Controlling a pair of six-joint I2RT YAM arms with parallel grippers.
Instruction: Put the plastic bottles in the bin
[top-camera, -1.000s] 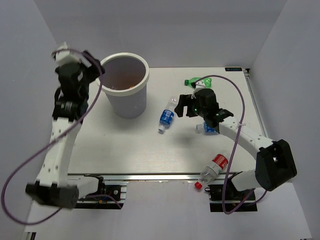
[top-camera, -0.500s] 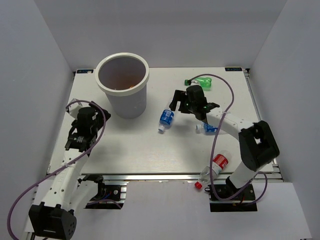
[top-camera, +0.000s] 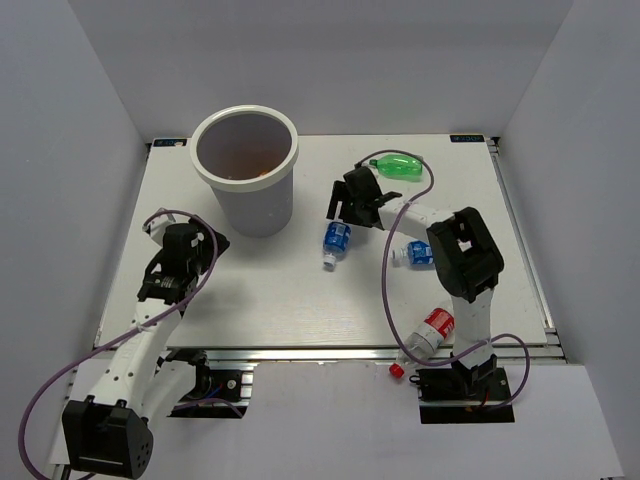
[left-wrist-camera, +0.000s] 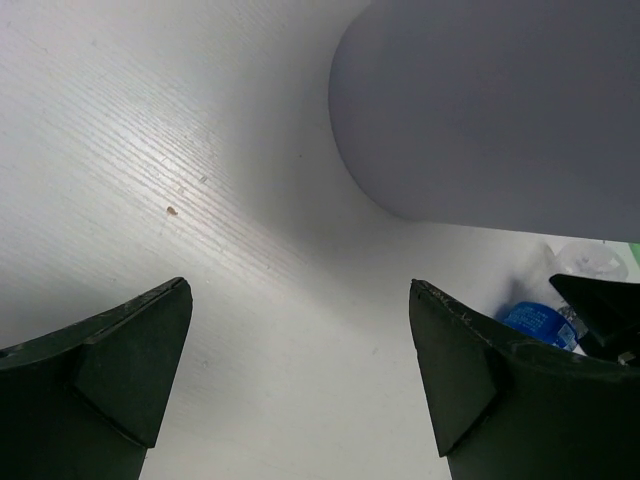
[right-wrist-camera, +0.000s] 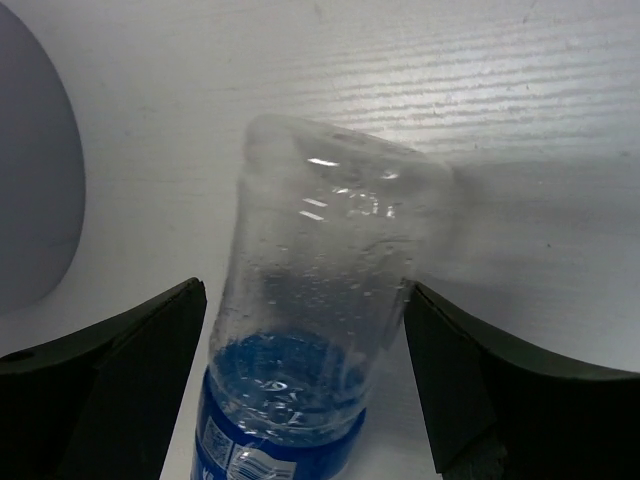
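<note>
bright, even overhead light, soft shadows; wrist views sharp mid-frame, their dark gripper fingers slightly blurred.

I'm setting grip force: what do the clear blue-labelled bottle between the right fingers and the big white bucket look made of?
The clear bottle with the blue label looks like thin, glossy transparent plastic: the table shows through, highlights glint. The large round white bucket seems opaque matte plastic, with smooth wall and rolled rim.

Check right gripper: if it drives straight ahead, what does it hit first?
The clear blue-label bottle, which lies centred in the open right gripper. The gap is hard to judge, but nothing shows between them.
</note>
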